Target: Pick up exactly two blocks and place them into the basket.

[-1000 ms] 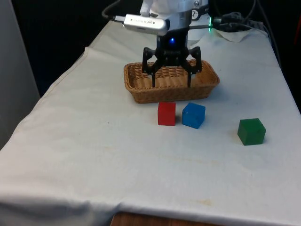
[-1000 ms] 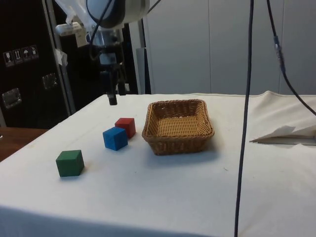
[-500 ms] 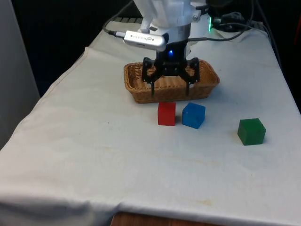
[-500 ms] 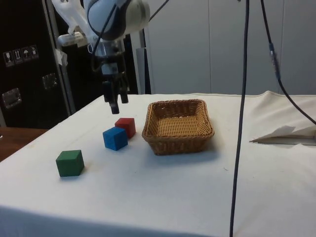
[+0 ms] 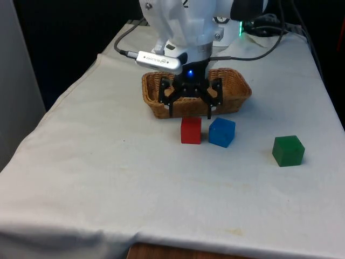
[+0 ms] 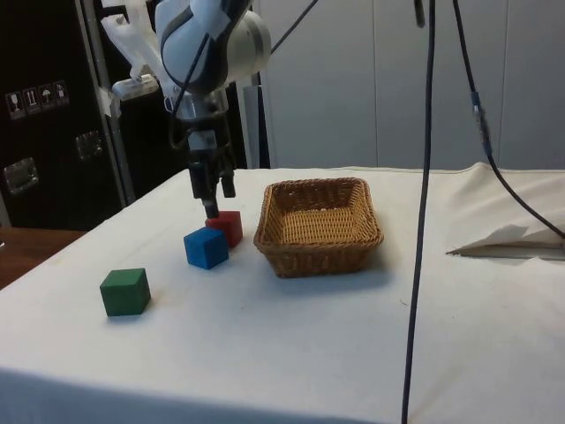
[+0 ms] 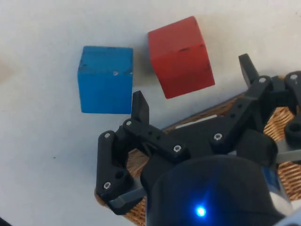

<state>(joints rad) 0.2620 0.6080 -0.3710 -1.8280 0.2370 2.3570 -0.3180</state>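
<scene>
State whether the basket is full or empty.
Empty: the basket shows only bare wicker inside, while red, blue and green blocks sit on the cloth.

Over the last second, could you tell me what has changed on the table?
The tool has come down towards the red block, its fingers open, and now hangs just above that block. It has taken hold of nothing. The red block, the blue block, the green block and the basket lie where they were.
</scene>
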